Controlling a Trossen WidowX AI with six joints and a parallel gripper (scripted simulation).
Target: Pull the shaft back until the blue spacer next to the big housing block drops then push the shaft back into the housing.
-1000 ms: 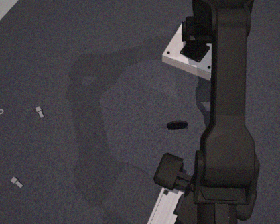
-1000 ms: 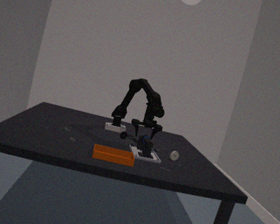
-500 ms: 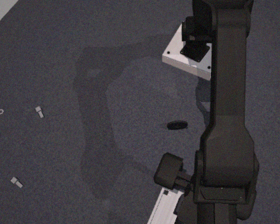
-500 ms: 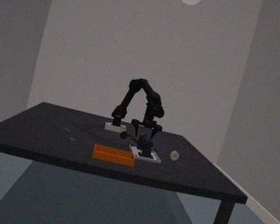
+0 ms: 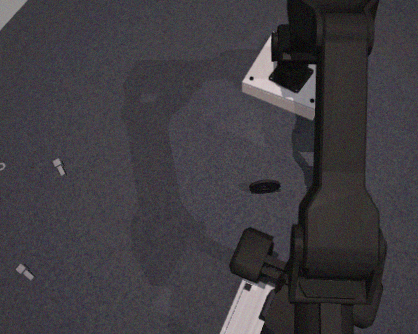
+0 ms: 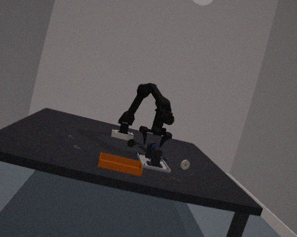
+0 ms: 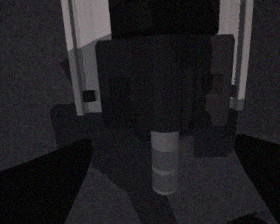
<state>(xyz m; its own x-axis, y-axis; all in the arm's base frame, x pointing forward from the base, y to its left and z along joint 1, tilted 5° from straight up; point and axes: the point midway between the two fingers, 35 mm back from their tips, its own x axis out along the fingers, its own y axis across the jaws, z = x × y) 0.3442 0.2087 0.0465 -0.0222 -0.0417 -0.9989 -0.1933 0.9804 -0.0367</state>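
Note:
A big dark housing block (image 7: 141, 85) stands on the white base plate (image 7: 91, 22) (image 5: 239, 312) (image 6: 166, 169). The pale end of the shaft (image 7: 164, 160) sticks out of its near face in the wrist view. A small patch of the blue spacer (image 6: 154, 147) shows in the exterior view; I cannot make out its blue in the wrist view. Dark rings (image 7: 163, 17) lie behind the block there. My gripper (image 7: 162, 144) (image 6: 153, 145) is open and empty, its fingers apart on either side of the shaft end in the wrist view. The exterior view shows it above the fixture; contact cannot be told.
An orange tray (image 6: 120, 164) sits beside the fixture at the front. A pale disc (image 6: 185, 164) stands on the other side. A dark ring (image 5: 264, 187) stands between the fixture and the arm's white base (image 5: 267, 80). Small bolts (image 5: 59, 166) (image 5: 25, 271) and a small washer (image 5: 1, 166) lie farther off.

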